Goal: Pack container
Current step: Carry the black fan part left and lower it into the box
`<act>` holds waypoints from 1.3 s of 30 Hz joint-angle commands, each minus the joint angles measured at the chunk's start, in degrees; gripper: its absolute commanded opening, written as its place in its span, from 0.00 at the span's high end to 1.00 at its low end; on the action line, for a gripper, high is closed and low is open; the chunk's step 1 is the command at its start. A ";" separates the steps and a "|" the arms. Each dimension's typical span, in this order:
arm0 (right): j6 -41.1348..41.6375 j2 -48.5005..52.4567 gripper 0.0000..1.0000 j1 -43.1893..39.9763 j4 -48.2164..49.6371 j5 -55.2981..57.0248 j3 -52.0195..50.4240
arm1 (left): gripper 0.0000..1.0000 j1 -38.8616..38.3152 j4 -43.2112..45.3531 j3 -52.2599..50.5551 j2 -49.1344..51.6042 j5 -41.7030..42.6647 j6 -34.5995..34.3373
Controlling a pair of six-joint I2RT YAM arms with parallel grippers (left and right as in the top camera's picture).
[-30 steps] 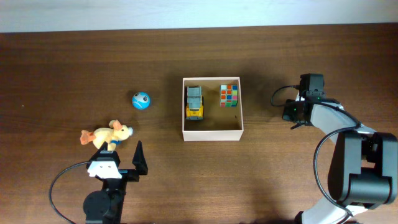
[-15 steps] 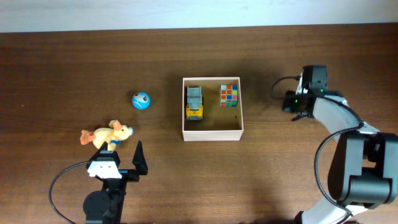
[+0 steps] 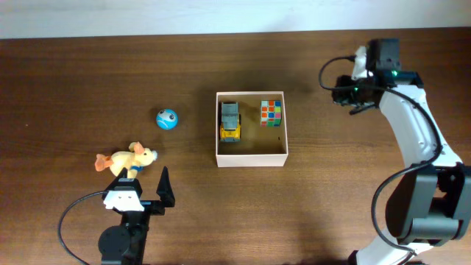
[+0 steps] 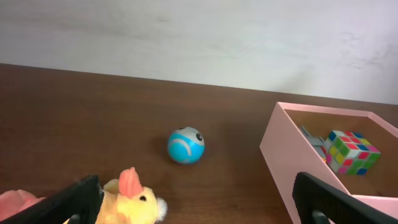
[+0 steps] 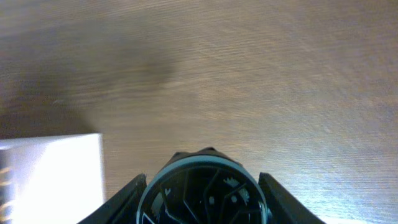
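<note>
Leftward, container (image 3: 250, 160); right gripper (image 3: 344, 93) holds ball (image 5: 205, 190).

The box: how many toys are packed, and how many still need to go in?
Two are packed: the toy truck and Rubik's cube lie in the cardboard box. The right tool grips a dark round toy, off to the box's side. Not yet packed: the blue ball and yellow plush animal, near the open left tool.
</note>
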 commanded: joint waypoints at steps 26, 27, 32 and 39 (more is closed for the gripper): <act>0.37 4.24 0.50 30.95 1.09 6.86 5.07 | 0.01 -0.17 0.15 -0.33 -0.11 0.63 1.14; 1.07 4.85 0.50 30.95 1.46 7.30 5.07 | 0.01 -0.17 0.15 -0.33 -0.11 0.63 1.14; 1.38 7.54 0.50 30.95 3.50 7.48 5.07 | 0.01 -0.17 0.15 -0.33 -0.11 0.63 1.14; 2.64 10.12 0.50 30.95 4.83 8.57 5.07 | 0.01 -0.17 0.15 -0.33 -0.11 0.63 1.14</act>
